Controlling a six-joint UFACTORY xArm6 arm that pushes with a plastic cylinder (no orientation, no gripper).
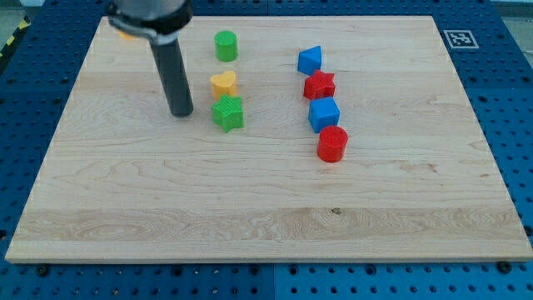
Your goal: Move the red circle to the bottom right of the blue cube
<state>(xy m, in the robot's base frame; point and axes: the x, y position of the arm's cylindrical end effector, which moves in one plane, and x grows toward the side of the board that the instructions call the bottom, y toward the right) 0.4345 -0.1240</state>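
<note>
The red circle (331, 143) lies on the wooden board just below and slightly right of the blue cube (323, 113), touching or nearly touching it. Above the cube sit a red star (319, 85) and a blue triangular block (310, 59), forming a column. My tip (181, 112) rests on the board well to the view's left of this column, just left of the green star (227, 113).
A yellow heart (223, 82) sits above the green star and a green cylinder (226, 45) above that. An orange-yellow block (125, 34) is partly hidden behind the arm at the top left. A marker tag (459, 38) is at the top right corner.
</note>
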